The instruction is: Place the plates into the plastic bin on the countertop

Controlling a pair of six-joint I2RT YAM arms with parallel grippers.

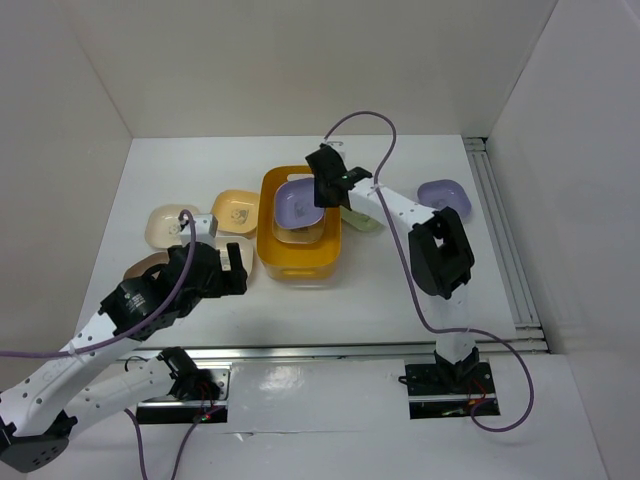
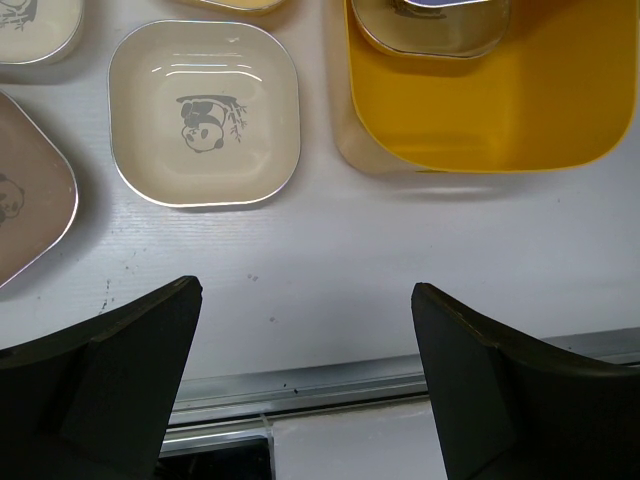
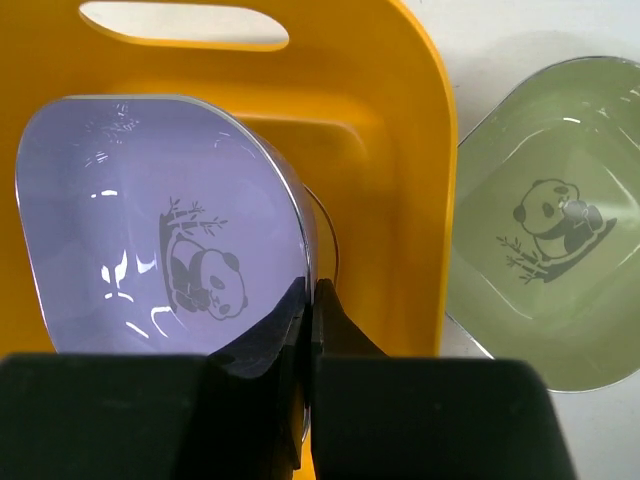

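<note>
White walls enclose the white surface (image 1: 370,300). Your right jaws pinch the rim of the lavender plate (image 3: 150,230), which is inside the yellow bin (image 3: 385,150) over the stacked plates (image 2: 430,35). Lower it level before you release, so that it nests. Your left jaws stand spread near the cream plate (image 2: 205,115).
</note>
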